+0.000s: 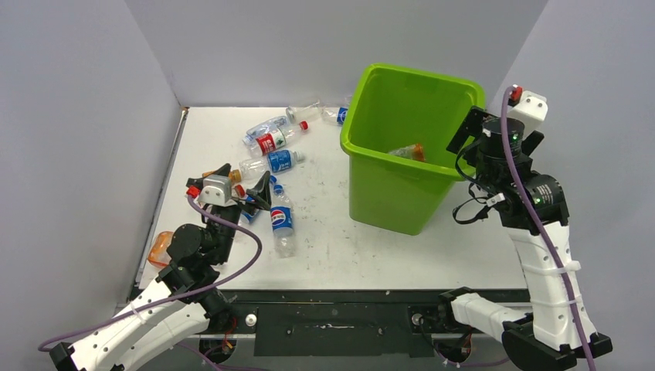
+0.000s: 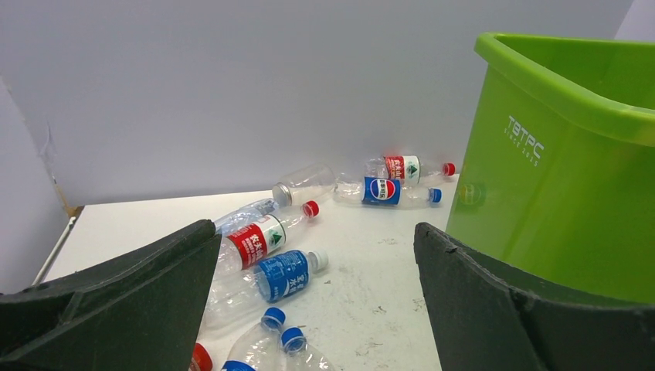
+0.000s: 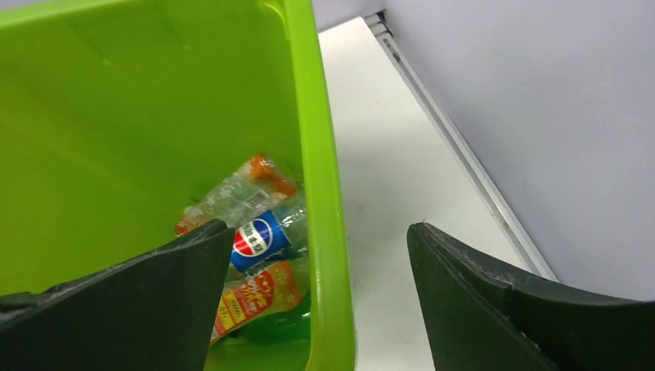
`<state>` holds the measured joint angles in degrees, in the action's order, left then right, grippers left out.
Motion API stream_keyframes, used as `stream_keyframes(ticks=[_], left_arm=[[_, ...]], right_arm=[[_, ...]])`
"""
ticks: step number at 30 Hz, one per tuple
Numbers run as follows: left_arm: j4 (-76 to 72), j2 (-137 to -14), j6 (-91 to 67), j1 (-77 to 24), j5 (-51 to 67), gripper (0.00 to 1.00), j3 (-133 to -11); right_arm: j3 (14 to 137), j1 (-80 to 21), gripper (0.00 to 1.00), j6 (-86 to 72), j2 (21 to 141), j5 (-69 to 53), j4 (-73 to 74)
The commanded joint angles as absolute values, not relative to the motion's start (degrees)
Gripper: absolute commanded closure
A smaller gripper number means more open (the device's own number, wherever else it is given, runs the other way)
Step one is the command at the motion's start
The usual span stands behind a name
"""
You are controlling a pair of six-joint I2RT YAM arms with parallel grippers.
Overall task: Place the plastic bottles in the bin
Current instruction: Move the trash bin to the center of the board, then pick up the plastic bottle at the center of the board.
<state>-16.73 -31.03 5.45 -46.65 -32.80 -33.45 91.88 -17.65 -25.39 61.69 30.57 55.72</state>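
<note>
Clutter is the main hazard on the left. The left gripper (image 1: 246, 185) hangs well above the nearest heap of bottles, jaws wide apart and holding nothing. Below it lie a blue-label bottle (image 1: 282, 220) and a few others, touching or overlapping. A descent into that heap could pinch two at once. It could also catch a round body off-centre, and the bottle would likely squirt sideways and roll.

An orange bottle (image 1: 160, 246) lies close to the table's left edge beside the arm. A careless sweep of the elbow might knock it off, out of reach. Further back lie a red-label bottle (image 1: 270, 143) and another blue-label one (image 1: 279, 161), with more against the far wall near the bin (image 1: 402, 77). Those last look awkward for either arm (the bin partly blocks the way).

The right gripper (image 3: 318, 232) has its jaws apart and empty, one finger inside the bin's right wall and one outside. Closing here would clamp the rim, and a sideways move would shove or tip the bin and perhaps push table bottles around. Lifting straight up first seems the safer exit.

Several bottles already lie at the bottom of the bin, among them a blue-label one (image 3: 263, 236) and an orange-capped one (image 3: 239, 189). Most of the job appears to remain.
</note>
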Motion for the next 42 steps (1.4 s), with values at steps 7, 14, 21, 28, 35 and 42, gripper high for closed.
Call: stream_keyframes(ticks=[7,14,21,28,35,42], left_arm=[[-17.8,-32.0,6.1,-46.8,-33.0,0.04,-34.2],[-17.3,-33.2,6.2,-46.9,-33.1,0.04,-34.4],[-16.6,-35.5,6.1,-47.0,-35.0,0.04,-34.7],[-13.1,-39.5,5.1,-46.9,-38.1,0.04,-36.8],[-9.2,-40.6,2.5,-46.9,-41.6,0.04,-38.4],[-6.6,-40.0,2.4,-46.8,-46.3,0.04,-40.0]], right_arm=[[94.4,-17.5,0.12,-27.6,52.9,13.3,49.7],[92.8,-17.7,0.22,-25.8,50.6,-23.2,40.4],[86.3,-19.7,0.29,-24.5,49.5,-33.7,38.1],[80.9,-20.8,0.29,-23.0,47.0,-34.0,36.5],[78.5,-23.4,0.29,-19.9,48.4,-32.7,35.5],[76.6,-25.1,0.29,-19.6,50.8,-33.1,31.0]])
